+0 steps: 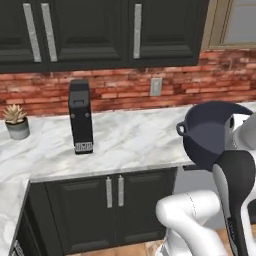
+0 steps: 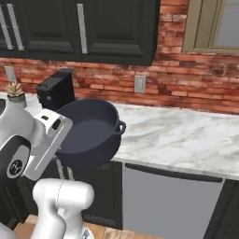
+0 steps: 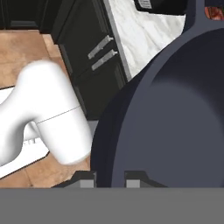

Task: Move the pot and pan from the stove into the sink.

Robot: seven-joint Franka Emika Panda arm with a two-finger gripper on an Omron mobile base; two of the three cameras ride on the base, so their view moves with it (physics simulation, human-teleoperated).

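Note:
The dark blue-grey pot [image 1: 210, 137] [image 2: 91, 133] hangs in the air, tilted a little with its opening facing up, level with the front edge of the marble counter [image 1: 130, 140]. One loop handle sticks out toward the counter. In the hand view my gripper [image 3: 109, 177] is shut on the pot's rim, and the pot's wall [image 3: 175, 109] runs up between the fingertips. The pan, the stove and the sink are out of view.
A tall black appliance [image 1: 81, 117] [image 2: 56, 91] and a small potted plant [image 1: 16, 121] [image 2: 16, 93] stand on the counter to the left. Dark upper cabinets hang above, dark lower cabinets [image 1: 110, 210] stand below, and a grey dishwasher front [image 2: 168, 200] sits under the right counter [image 2: 177, 135].

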